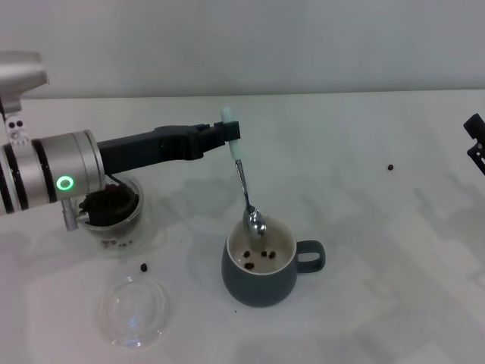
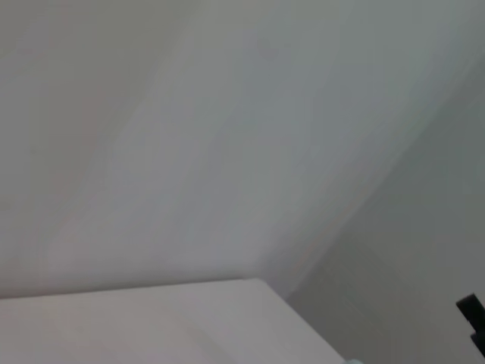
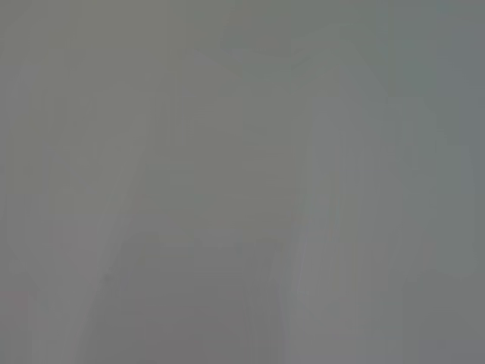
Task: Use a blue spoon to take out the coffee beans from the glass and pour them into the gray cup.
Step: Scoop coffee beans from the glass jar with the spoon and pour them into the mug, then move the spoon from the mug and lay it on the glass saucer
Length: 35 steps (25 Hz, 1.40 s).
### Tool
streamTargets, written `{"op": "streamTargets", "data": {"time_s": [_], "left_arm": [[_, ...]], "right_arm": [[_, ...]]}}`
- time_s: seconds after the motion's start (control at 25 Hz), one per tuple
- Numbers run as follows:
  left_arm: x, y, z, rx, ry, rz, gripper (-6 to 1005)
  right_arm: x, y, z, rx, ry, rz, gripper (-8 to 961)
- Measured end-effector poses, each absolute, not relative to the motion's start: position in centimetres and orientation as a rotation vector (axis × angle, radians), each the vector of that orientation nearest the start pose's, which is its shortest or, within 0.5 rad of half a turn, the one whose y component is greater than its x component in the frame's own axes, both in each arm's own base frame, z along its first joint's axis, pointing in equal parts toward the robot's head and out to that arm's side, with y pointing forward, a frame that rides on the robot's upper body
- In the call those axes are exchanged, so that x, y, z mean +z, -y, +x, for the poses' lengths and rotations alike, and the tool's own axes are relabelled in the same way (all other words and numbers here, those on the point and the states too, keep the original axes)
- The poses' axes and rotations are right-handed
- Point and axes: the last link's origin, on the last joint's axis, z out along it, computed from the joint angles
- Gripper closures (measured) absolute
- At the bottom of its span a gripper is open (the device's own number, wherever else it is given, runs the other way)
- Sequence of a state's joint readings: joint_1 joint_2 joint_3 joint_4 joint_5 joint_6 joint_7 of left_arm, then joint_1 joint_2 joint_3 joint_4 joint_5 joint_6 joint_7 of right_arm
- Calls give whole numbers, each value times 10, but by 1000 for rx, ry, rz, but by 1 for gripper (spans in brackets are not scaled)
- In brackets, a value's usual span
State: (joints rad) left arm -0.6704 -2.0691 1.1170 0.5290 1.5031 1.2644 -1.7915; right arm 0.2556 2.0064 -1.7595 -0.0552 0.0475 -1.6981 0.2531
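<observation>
Pale-blue handle pinched in our left gripper (image 1: 229,135), the blue spoon (image 1: 244,184) hangs steeply — bowl down over the gray cup (image 1: 261,267); the glass (image 1: 114,210) lies back toward our left.

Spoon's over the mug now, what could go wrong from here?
The left gripper holds the blue spoon only by its handle tip, so it could swivel or slip. The bowl hangs at the gray cup rim; beans may bounce out, like the strays already on the table. The forearm passes above the glass, risking a knock.
</observation>
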Motion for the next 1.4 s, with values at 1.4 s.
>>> {"op": "streamTargets", "data": {"time_s": [1.4], "left_arm": [[8,-278,-319,-1055,1495,-2180,878]], "right_arm": [[40,-252,334,916,-156,-1677,227]]}}
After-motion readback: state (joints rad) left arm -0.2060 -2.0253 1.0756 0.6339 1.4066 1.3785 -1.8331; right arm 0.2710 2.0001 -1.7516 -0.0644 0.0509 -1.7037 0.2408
